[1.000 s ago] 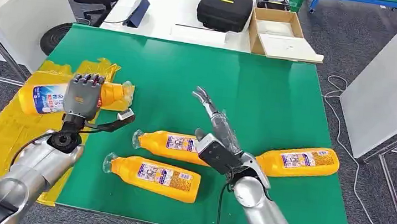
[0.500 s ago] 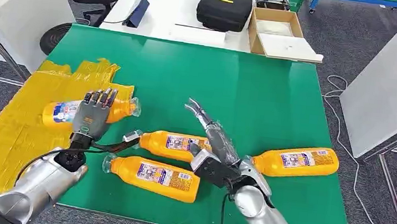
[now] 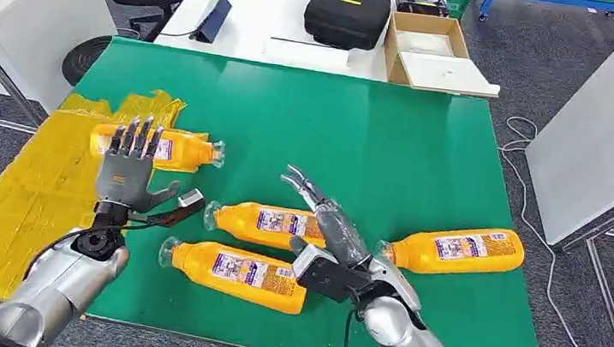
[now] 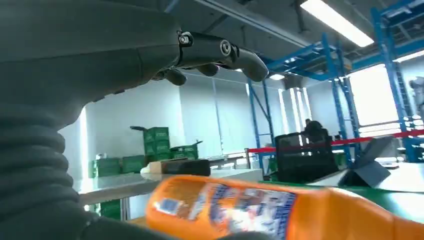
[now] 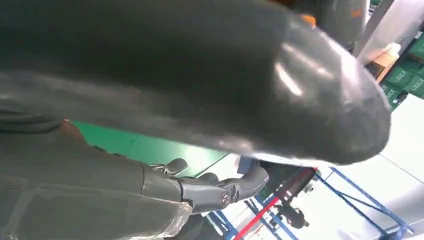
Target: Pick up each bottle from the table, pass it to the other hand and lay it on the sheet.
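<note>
Orange bottles lie on their sides across the green table (image 3: 427,143), four in all. One bottle on the sheet (image 3: 170,149) rests where the crumpled yellow sheet (image 3: 21,195) overlaps the table's left edge, its clear cap pointing right and just past the sheet's edge onto the green. The left hand (image 3: 127,173) hovers just in front of it with fingers spread and straight, thumb out to the right, holding nothing; in the left wrist view that same bottle (image 4: 280,212) lies close under the released hand (image 4: 75,75). Nearer the middle, the upper middle bottle (image 3: 268,224) lies with its cap to the left, and the front bottle (image 3: 237,271) lies just below it, also cap to the left, near the table's front edge. The right bottle (image 3: 455,248) lies tilted, its cap end toward the centre. The right hand (image 3: 328,227) is over the gap between the upper middle bottle and the right bottle, fingers extended and slightly apart, grasping nothing. Beyond the green table, a white desk (image 3: 276,24) carries a black case (image 3: 348,14) and an open cardboard box (image 3: 432,53).
</note>
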`<state>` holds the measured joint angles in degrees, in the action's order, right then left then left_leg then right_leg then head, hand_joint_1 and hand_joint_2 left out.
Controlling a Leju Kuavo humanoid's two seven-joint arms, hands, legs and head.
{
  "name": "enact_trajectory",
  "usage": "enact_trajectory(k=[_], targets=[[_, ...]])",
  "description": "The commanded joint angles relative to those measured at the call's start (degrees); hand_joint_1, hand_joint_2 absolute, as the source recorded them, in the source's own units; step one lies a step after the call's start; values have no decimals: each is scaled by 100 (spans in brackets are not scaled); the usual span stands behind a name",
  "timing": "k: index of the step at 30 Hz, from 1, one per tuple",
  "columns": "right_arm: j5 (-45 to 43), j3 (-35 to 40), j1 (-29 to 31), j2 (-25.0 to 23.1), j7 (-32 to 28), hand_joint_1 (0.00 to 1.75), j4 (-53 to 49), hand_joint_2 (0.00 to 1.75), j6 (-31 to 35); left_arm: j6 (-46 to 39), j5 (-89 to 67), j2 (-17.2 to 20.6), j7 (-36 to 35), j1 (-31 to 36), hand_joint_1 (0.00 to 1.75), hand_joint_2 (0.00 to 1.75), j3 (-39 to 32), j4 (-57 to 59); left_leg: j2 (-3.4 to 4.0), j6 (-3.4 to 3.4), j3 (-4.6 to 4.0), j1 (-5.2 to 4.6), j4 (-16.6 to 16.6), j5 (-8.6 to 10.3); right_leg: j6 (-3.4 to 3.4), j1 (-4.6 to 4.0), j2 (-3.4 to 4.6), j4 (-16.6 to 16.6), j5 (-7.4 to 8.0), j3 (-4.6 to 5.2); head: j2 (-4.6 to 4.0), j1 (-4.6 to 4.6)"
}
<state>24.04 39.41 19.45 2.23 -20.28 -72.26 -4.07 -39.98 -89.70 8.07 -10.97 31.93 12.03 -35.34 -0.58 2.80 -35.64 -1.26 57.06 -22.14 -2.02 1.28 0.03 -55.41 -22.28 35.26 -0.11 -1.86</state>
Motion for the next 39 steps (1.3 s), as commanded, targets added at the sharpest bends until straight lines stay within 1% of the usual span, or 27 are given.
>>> enact_trajectory(k=[1,2,4,5,6,7,8,9,11,12,14,15,16,17,18,20,21,22,23,24,26,28,29,33,36,37,39], targets=[[11,259,95,146,3,0,103,0,46,-2,482,-435,888,-129,0,0,-1771,-676,-1,-23,13,11,4,-8,13,-10,-5,4,-6,-18,0,0],[92,235,71,166,50,0,102,0,150,-2,1078,-718,1863,-117,0,0,-2849,-907,1,-19,7,9,3,-6,11,-9,-3,4,-4,-12,0,0],[248,137,18,283,135,0,102,0,329,-2,2328,-1029,3664,297,0,0,-4454,-455,-1,-23,6,14,9,-9,14,-14,-5,3,-5,-14,0,0],[312,44,-21,385,158,0,99,0,430,-2,3206,-975,4438,507,0,0,-4764,-99,-8,-18,-3,15,11,-5,10,-14,-11,2,-3,-7,0,0],[331,-78,-62,501,100,0,104,0,461,-2,3635,-819,4642,604,0,0,-4713,109,-14,-24,0,18,15,-8,13,-17,-18,0,-7,-11,0,2],[333,-114,-74,538,47,0,112,0,448,-2,3689,-785,4616,598,0,0,-4636,107,-10,-34,8,23,19,-13,19,-22,-16,-1,-10,-19,0,2],[333,-114,-74,538,47,0,112,0,448,-2,3689,-785,4616,598,0,0,-4636,107,-4,-19,6,12,7,-5,11,-11,-7,3,-3,-11,0,0],[328,-303,-147,614,106,0,80,0,535,662,5412,-887,5097,386,0,0,-4631,-648,-3,-22,6,12,6,-6,13,-12,-8,3,-4,-11,0,4],[298,-795,-248,872,113,0,51,0,583,1379,7527,-715,5097,-409,0,0,-4208,-2198,4,-26,14,11,2,-8,18,-11,-8,7,-2,-17,0,-2],[413,-1020,-312,984,150,0,14,175,592,1600,8188,-643,5045,-776,0,0,-4087,-2891,19,-21,11,5,0,-7,23,-7,1,7,5,-6,0,-2],[730,-1610,-517,1332,394,0,-246,175,602,2225,9129,-355,4473,-1406,0,0,-3876,-3960,18,-19,10,4,1,-11,22,-5,1,7,2,-7,0,-2],[774,-1919,-658,1474,485,0,-425,175,527,2482,9410,-229,4287,-1426,0,0,-3804,-4001,28,-13,5,2,1,-11,19,-4,14,7,6,2,0,2],[1054,-2288,-1009,1725,706,0,-794,175,618,2980,9841,-132,4109,-1322,0,0,-3674,-3870,32,-20,12,8,9,-22,22,-10,17,5,-2,-8,0,-2],[1220,-2771,-1514,1947,818,0,-1268,175,598,3187,9958,-60,4092,-1174,0,0,-3496,-3642,13,-15,-3,9,10,-15,21,-10,-2,4,0,-1,0,0],[1347,-3357,-2039,2058,696,0,-1714,175,495,3213,10029,-34,4193,-1049,0,0,-3342,-3406,-6,-20,1,10,15,-19,23,-11,-23,-1,-11,-11,0,-2],[1359,-4152,-2649,2081,424,0,-2164,175,249,3131,10032,-47,4448,-911,0,0,-3112,-3108,-71,-11,-16,6,9,-1,20,-8,-71,8,-13,13,0,0],[1359,-4152,-2649,2081,424,0,-2164,175,249,3131,10032,-47,4448,-911,0,0,-3112,-3108,-115,-16,-12,8,14,-4,19,-9,-114,8,-30,1,0,2],[1417,-4187,-2655,2015,411,0,-2184,175,207,3099,10037,-51,4482,-908,0,0,-3076,-3082,-137,-22,-10,10,20,-10,13,-12,-128,3,-45,5,0,2],[1493,-4172,-2592,1926,417,0,-2161,175,161,3086,10061,-35,4498,-925,0,0,-3053,-3090,-123,-9,-34,-1,-4,5,1,0,-113,19,-20,3,0,-2],[1581,-4151,-2547,1898,437,0,-2137,175,154,3071,10074,-18,4510,-950,0,0,-3035,-3112,-131,-17,-14,3,9,-12,0,-4,-121,9,-41,-18,0,4],[1491,-4305,-2616,2211,435,0,-2018,175,4,3059,10058,-11,4528,-877,0,0,-2978,-2921,-88,-6,-27,1,6,-9,-8,-3,-77,11,-20,-7,0,0],[1262,-4465,-2797,2453,132,0,-2021,175,-303,3044,10076,-6,4594,-870,0,0,-2964,-2705,-78,-10,-26,-2,5,-11,-2,0,-73,8,-15,-5,0,-2],[1407,-4460,-2774,2533,-49,0,-1983,175,-371,3018,10104,3,4680,-922,0,0,-2989,-2678,-74,-17,-15,1,8,-16,8,-3,-71,8,-17,-11,0,-4],[1720,-4303,-2121,2765,-425,0,-1662,175,-991,3061,10108,2,4757,-889,0,0,-3031,-2627,-49,-5,-25,-6,3,-9,-2,2,-39,14,-1,11,0,2],[1872,-4279,-1931,2979,-434,0,-1629,175,-1409,3021,10030,5,4695,-475,0,0,-2873,-2289,-42,0,-31,-7,3,-4,-9,2,-30,14,9,17,0,-2],[1883,-4275,-1903,3157,-417,0,-1590,175,-1619,3025,10017,46,4651,-210,0,0,-2800,-2018,-39,-15,-25,-1,12,-8,0,-3,-33,8,4,8,0,-2],[1871,-4223,-1830,3504,-427,0,-1477,175,-1883,3014,10036,115,4627,96,0,0,-2732,-1678,-50,-8,-31,-1,14,0,-4,-3,-44,8,5,13,0,0]])
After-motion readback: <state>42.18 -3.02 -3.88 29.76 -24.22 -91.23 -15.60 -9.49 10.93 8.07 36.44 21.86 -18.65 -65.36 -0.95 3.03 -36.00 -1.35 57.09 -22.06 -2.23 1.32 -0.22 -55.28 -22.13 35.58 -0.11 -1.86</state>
